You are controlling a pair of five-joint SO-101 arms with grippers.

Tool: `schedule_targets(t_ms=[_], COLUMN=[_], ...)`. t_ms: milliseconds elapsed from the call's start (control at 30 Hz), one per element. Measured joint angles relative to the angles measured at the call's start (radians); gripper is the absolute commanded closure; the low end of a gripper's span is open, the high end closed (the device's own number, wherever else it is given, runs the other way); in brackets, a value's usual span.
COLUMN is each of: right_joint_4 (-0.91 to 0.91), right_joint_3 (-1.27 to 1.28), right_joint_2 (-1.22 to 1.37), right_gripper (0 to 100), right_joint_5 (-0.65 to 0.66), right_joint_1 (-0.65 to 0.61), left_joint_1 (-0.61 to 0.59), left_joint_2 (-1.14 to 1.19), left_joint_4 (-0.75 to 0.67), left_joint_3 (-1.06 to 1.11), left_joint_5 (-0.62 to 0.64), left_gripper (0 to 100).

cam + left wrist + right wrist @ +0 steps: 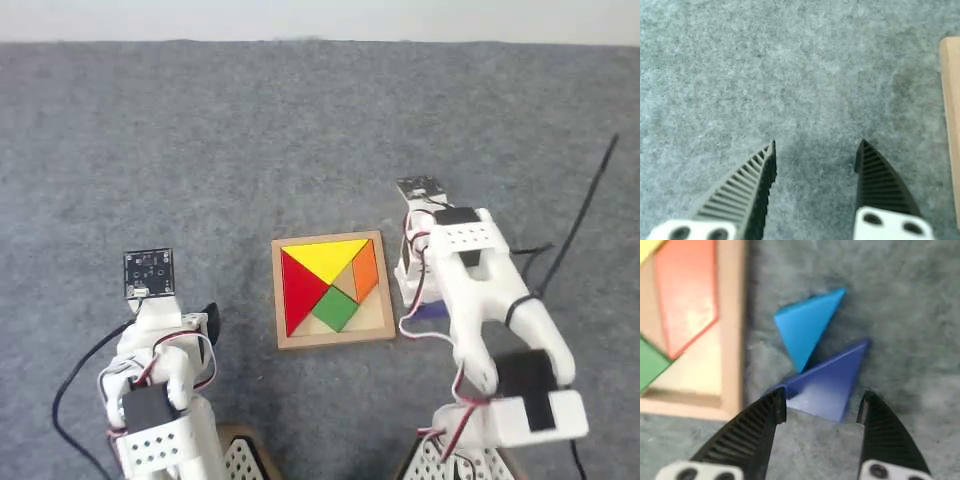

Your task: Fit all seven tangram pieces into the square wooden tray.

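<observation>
The square wooden tray (279, 300) lies flat and it's only part filled. A yellow triangle (325, 258) runs along the far edge, a red triangle (298, 290) fills the left side, a green square (335, 309) sits cornerwise in the middle and an orange parallelogram (366, 271) lies against the right. Bare wood shows in the near right corner. Just outside the right rim lie a light blue triangle (807, 325) and a dark blue triangle (827, 385), both flat, the light one's tip meeting the dark one's edge.

1 tray (333, 342); 4 pcs in it: 1 yellow triangle (325, 258), 1 red triangle (300, 290), 1 green square (335, 308), 1 orange parallelogram (366, 270). Right of it, 2 more: 1 light blue triangle (807, 325), 1 dark blue triangle (827, 385).
</observation>
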Motion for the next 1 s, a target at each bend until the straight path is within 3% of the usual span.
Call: schedule_targets(t_ms=[133, 300, 633, 867, 1000], right_joint_4=[-0.028, -0.028, 0.009, 0.114, 0.077], right_joint_3=[-0.018, -0.051, -0.101, -0.183, -0.115], right_joint_2=[0.068, 0.107, 0.133, 0.137, -0.003], right_gripper=[76.8, 85.6, 85.5, 85.8, 85.4], right_joint_5=[-0.002, -0.002, -0.028, 0.005, 0.009], right_joint_1=[0.046, 0.055, 0.057, 0.133, 0.13], left_joint_1=[0.0, 0.0, 0.0, 0.0, 0.0], left_joint_2=[0.0, 0.0, 0.0, 0.0, 0.0], left_joint_4=[0.0, 0.0, 0.0, 0.0, 0.0], left_joint_3=[0.0, 0.0, 0.0, 0.0, 0.0], left_joint_5=[0.0, 0.0, 0.0, 0.0, 0.0], left_gripper=[76, 76, 76, 76, 76])
